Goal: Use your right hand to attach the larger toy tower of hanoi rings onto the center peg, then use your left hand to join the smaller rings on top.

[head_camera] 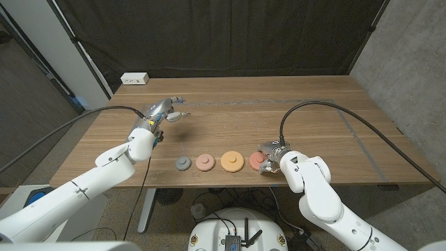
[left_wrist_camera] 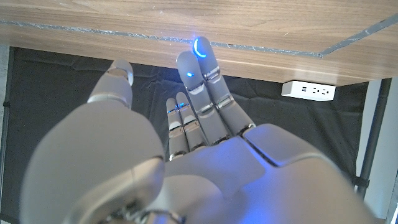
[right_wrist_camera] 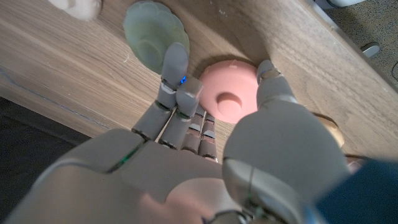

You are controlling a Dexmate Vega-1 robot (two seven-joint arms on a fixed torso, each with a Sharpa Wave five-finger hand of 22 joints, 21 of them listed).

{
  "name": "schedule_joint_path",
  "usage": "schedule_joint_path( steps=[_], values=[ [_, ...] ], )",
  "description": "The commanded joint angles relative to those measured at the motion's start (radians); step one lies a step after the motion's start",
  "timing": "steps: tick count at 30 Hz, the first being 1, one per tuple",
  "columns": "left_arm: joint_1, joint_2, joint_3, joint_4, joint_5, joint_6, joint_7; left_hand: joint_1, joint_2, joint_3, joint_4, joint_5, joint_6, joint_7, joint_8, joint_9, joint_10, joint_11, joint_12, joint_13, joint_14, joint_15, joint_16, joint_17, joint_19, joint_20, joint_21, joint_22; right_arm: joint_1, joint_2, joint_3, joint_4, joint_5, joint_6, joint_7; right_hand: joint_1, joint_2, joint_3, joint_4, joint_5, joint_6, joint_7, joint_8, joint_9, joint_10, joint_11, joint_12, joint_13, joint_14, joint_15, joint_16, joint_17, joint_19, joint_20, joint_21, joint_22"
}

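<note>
Head view: my right hand sits at the table's near edge, fingers curled round a pink ridged plastic ring; whether it's actually pinched I can't tell. Beside it, in a row toward my left: orange ring, smaller salmon ring, grey-green ring. Peg not identifiable. Left hand waits farther back, fingers straight, close together, holding nothing — presumably kept clear till its turn.
</note>
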Motion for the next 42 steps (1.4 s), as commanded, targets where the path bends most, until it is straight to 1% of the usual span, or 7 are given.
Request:
schedule_joint_path(
  steps=[1,4,12,22,42],
  values=[
    [0.012,0.003,-0.008,-0.007,-0.004,0.006,0.008,0.002,0.007,-0.001,0.001,0.005,0.012,0.0,-0.001,0.004,0.008,0.0,-0.004,0.002,-0.004,-0.085,0.011,-0.001,-0.009,-0.109,0.011,0.0,0.001,-0.019,-0.004,-0.01,0.032,-0.004,-0.042,0.007,0.038,0.03,0.01,0.013,0.091,-0.073,0.013,0.004,0.159,-0.085,0.01,0.003,0.026,-0.063,0.013,0.028,0.023,-0.081,0.005,0.01],
    [0.013,0.005,-0.008,-0.009,-0.003,0.007,0.008,0.002,0.007,-0.001,0.001,0.005,0.013,0.0,-0.001,0.004,0.008,0.004,-0.004,0.002,-0.004,-0.085,0.012,-0.001,-0.01,-0.109,0.012,-0.001,0.004,-0.022,-0.006,-0.015,0.033,-0.007,-0.038,0.007,0.04,0.036,0.01,0.018,0.104,-0.076,0.017,0.004,0.171,-0.088,0.012,0.006,0.038,-0.064,0.015,0.039,0.032,-0.081,0.005,0.013],
    [0.013,0.006,-0.009,-0.01,-0.001,0.004,0.009,0.002,0.007,-0.001,0.001,0.006,0.015,0.001,-0.001,0.004,0.009,-0.003,-0.005,0.002,-0.006,-0.085,0.015,-0.002,-0.01,-0.111,0.019,-0.007,0.004,-0.026,-0.011,-0.03,0.024,-0.014,-0.037,0.008,0.043,0.046,0.009,0.027,0.126,-0.08,0.025,0.003,0.192,-0.092,0.013,0.008,0.058,-0.064,0.017,0.051,0.048,-0.082,0.003,0.019],
    [0.013,0.006,-0.01,-0.008,-0.002,-0.001,0.009,0.001,0.007,-0.001,0.0,0.007,0.015,0.0,-0.002,0.004,0.01,-0.001,-0.006,0.003,-0.009,-0.085,0.016,-0.005,-0.013,-0.11,0.025,-0.014,0.0,-0.023,-0.011,-0.049,-0.005,-0.014,-0.022,0.011,0.046,0.058,0.006,0.039,0.144,-0.081,0.03,0.002,0.21,-0.095,0.013,0.012,0.08,-0.064,0.019,0.058,0.064,-0.083,0.0,0.024],
    [0.012,0.008,-0.013,-0.003,-0.003,-0.006,0.006,0.0,0.008,0.0,0.0,0.008,0.014,0.001,-0.003,0.004,0.01,-0.002,-0.007,0.004,-0.01,-0.085,0.021,-0.007,-0.017,-0.112,0.036,-0.025,0.0,-0.004,0.013,-0.09,-0.047,0.03,0.04,0.007,0.043,0.076,0.007,0.056,0.165,-0.082,0.036,0.0,0.234,-0.1,0.008,0.021,0.106,-0.064,0.017,0.06,0.082,-0.083,-0.01,0.024]
  ],
)
